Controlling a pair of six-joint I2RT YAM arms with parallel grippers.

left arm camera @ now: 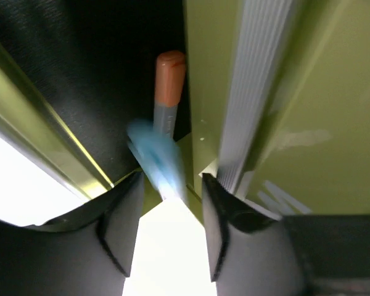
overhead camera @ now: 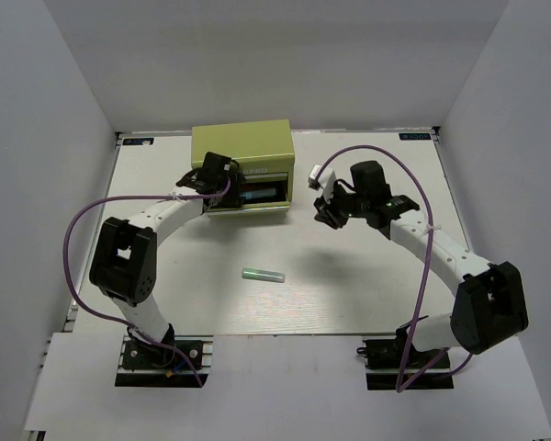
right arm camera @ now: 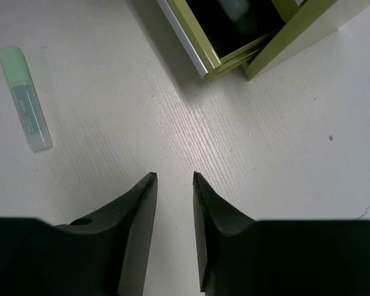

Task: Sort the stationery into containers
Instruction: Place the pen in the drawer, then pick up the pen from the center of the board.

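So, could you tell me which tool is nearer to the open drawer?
Left. The left tool is right over the open drawer; the right tool hangs over the table to its right.

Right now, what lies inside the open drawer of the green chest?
An orange-capped marker and a blurred blue marker show in the drawer. The left gripper covers its left part from above, so anything there is hidden.

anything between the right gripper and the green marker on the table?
Nothing: in the right wrist view, only bare table separates the right gripper from the green marker.
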